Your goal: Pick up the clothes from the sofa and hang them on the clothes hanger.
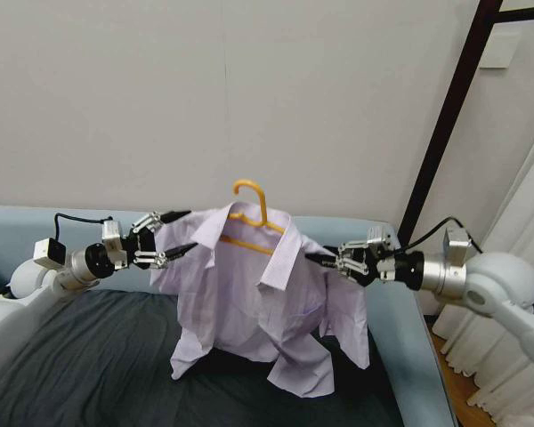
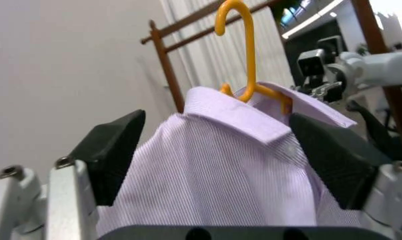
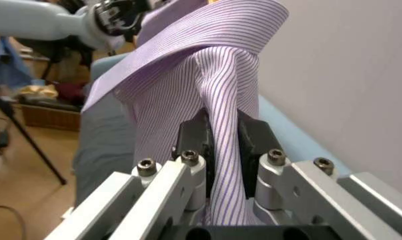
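Purple shirt (image 1: 249,298) on yellow hanger (image 1: 252,194) above sofa (image 1: 71,356) seat. Right gripper (image 1: 323,261) pinches its shoulder fabric; left gripper (image 1: 174,234) spread wide around other shoulder. Both arms reach inward.

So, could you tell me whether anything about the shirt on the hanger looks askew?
Yes: the yellow plastic hanger sits tilted inside the lilac striped shirt, whose hem rests on the dark sofa cushion. The right end effector pinches a bunched fold; the left end effector stands open at the other shoulder.
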You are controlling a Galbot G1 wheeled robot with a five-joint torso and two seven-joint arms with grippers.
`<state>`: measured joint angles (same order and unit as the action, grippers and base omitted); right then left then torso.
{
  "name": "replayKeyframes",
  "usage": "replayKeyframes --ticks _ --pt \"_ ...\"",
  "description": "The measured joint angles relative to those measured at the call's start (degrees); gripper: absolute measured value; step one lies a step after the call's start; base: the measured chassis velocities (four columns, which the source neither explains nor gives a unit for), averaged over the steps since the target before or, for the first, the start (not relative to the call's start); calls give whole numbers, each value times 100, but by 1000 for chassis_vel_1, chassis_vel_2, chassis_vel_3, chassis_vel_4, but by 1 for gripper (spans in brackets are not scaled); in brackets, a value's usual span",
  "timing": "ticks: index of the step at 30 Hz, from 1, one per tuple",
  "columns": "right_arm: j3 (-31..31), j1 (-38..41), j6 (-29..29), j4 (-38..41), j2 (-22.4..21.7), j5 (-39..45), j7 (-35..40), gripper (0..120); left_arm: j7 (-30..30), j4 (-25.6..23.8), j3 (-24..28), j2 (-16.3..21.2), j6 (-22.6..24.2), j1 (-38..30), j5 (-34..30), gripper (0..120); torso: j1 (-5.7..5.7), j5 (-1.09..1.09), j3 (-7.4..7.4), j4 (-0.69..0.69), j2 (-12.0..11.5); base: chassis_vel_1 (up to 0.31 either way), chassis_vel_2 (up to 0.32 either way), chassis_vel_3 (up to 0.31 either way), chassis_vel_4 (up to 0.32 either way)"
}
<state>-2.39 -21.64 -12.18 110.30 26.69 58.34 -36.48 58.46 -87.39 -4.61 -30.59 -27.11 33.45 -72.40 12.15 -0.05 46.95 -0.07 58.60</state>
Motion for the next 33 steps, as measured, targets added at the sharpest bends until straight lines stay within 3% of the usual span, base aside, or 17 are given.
replayKeyframes --ticks 2,4,8,9,12,14,15,17,18,21,27,33 --pt "54 345 -164 149 -137 100 326 7 -317 -148 -149 -8 -90 267 -108 98 0 0 0 0 0 0 0 0 0" --pt "78 465 -232 197 -180 122 448 7 -446 -198 -193 -24 -127 368 -127 98 0 0 0 1 0 0 0 0 0" --pt "109 956 -586 364 -384 160 807 7 -1489 -497 -366 -219 -322 892 8 100 0 -1 0 0 0 0 0 0 0" --pt "109 956 -586 364 -384 160 807 7 -1489 -497 -366 -219 -322 892 8 100 0 -1 0 0 0 0 0 0 0" --pt "166 1001 -827 516 -429 157 1208 7 -2477 -769 -351 -490 -349 1270 671 100 0 1 1 0 0 0 0 0 0" --pt "184 981 -850 538 -431 164 1269 7 -2596 -793 -334 -530 -350 1299 795 100 0 1 1 1 0 0 0 0 0" --pt "273 822 -1011 700 -486 273 1732 7 -3205 -881 -207 -760 -337 1406 1396 100 0 1 1 0 0 0 0 0 0" --pt "301 727 -1102 805 -514 358 2101 7 -3712 -998 -126 -917 -267 1526 1782 100 0 1 1 -3 0 0 0 0 0" --pt "301 727 -1102 805 -514 358 2101 7 -3712 -998 -126 -917 -267 1526 1782 100 0 1 1 -3 0 0 0 0 0" --pt "325 653 -1210 981 -559 478 2583 7 -4854 -1391 0 -1151 14 1927 2294 100 0 3 1 -1 0 0 0 0 0" --pt "320 735 -1474 1341 -613 710 3410 7 -5281 -1408 66 -1483 153 2225 2723 100 -1 0 0 0 0 0 0 0 0" --pt "300 865 -1530 1383 -806 782 3637 7 -5286 -1301 139 -1595 155 2443 3093 100 0 1 1 2 0 0 0 0 0"
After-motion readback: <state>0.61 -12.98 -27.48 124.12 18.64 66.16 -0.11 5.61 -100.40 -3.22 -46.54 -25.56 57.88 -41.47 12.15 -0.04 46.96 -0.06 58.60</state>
